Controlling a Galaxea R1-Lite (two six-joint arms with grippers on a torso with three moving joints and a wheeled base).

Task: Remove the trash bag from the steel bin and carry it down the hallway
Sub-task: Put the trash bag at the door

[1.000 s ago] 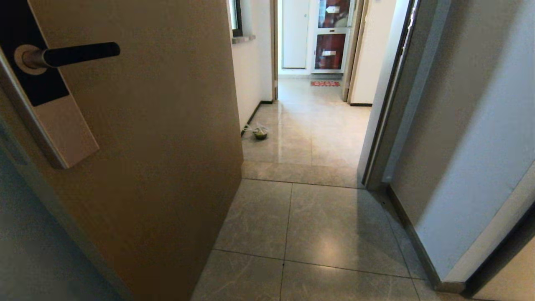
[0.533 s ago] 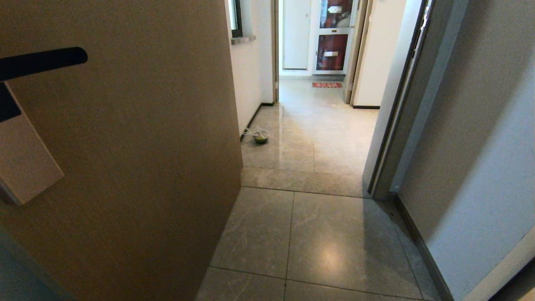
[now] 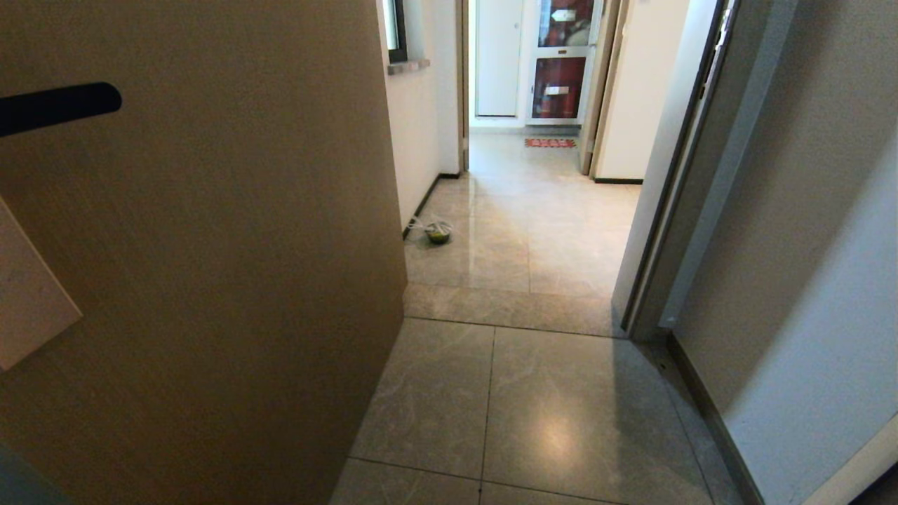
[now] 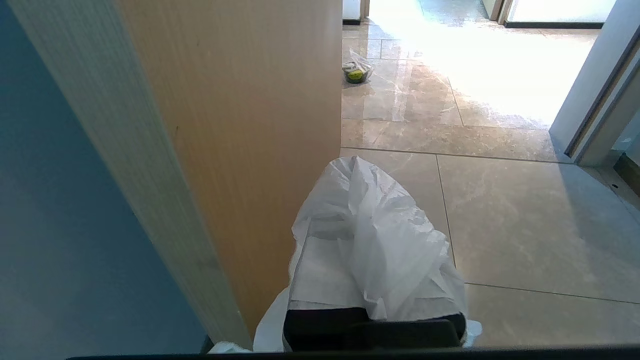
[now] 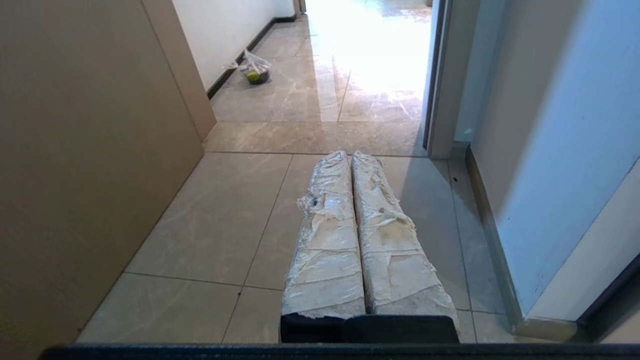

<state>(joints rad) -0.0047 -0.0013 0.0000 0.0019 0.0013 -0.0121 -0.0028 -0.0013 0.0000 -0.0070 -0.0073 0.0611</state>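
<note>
In the left wrist view, the trash bag (image 4: 395,250), thin white crumpled plastic, drapes over my left gripper (image 4: 352,172) and hides its fingers; the gripper is shut on it, close beside the door's edge. My right gripper (image 5: 351,156) hangs over the floor tiles, its tape-wrapped fingers (image 5: 325,240) pressed together with nothing between them. Neither arm shows in the head view. The steel bin is out of view. The hallway (image 3: 533,210) of glossy beige tiles runs ahead through the doorway.
A tan open door (image 3: 210,245) with a black handle (image 3: 56,109) fills the left. The grey door frame (image 3: 673,210) and wall stand on the right. A small white-and-green plastic bag (image 3: 437,230) lies by the hallway's left wall. A red mat (image 3: 549,142) lies at the far end.
The whole head view has shifted: the camera has moved forward toward the doorway, and the door's handle and lock plate have slid toward the picture's left edge. The small bag stays put.
</note>
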